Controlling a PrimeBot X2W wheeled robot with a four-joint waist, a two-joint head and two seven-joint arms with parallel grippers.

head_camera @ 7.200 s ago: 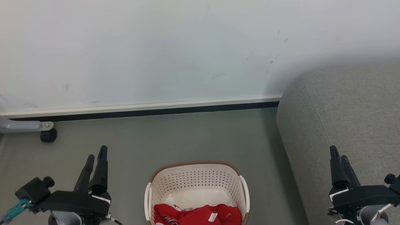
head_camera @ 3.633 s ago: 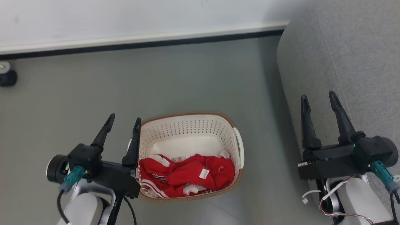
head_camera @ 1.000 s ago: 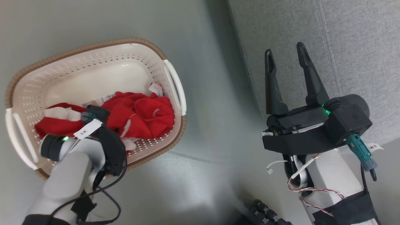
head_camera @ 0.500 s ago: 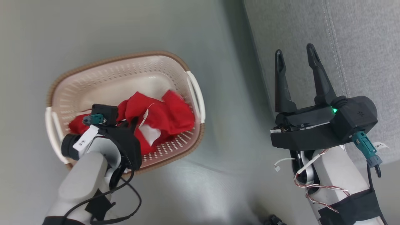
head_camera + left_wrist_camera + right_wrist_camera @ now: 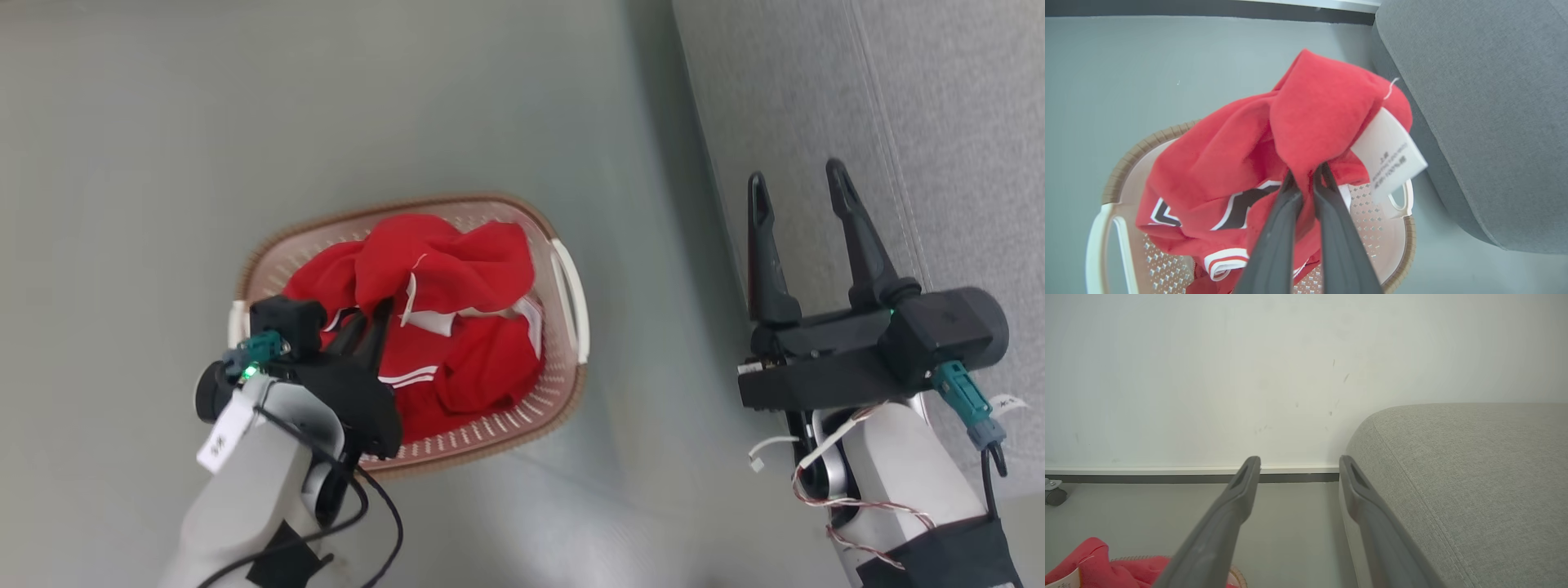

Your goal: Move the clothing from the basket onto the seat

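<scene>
The red clothing (image 5: 441,269) with white trim rises in a bunch out of the cream basket (image 5: 565,384) on the floor. My left gripper (image 5: 371,314) is shut on a fold of the clothing (image 5: 1310,122), whose white tag (image 5: 1390,157) hangs to the right above the basket (image 5: 1118,163). The grey seat (image 5: 898,98) stands to the right; my right gripper (image 5: 800,184) hovers open over its edge with nothing between its fingers. The right wrist view looks past my right gripper (image 5: 1299,465) at the seat (image 5: 1474,465), with the clothing (image 5: 1098,567) at lower left.
Grey floor (image 5: 245,122) surrounds the basket. A white wall (image 5: 1208,375) with a dark baseboard (image 5: 1147,478) runs behind, and a small black caster (image 5: 1055,495) stands by it at the far left. A gap of floor separates basket and seat.
My left gripper has lifted the red clothing up out of the basket, so the bunch now stands higher. The head camera has shifted, and the basket shows further right.
</scene>
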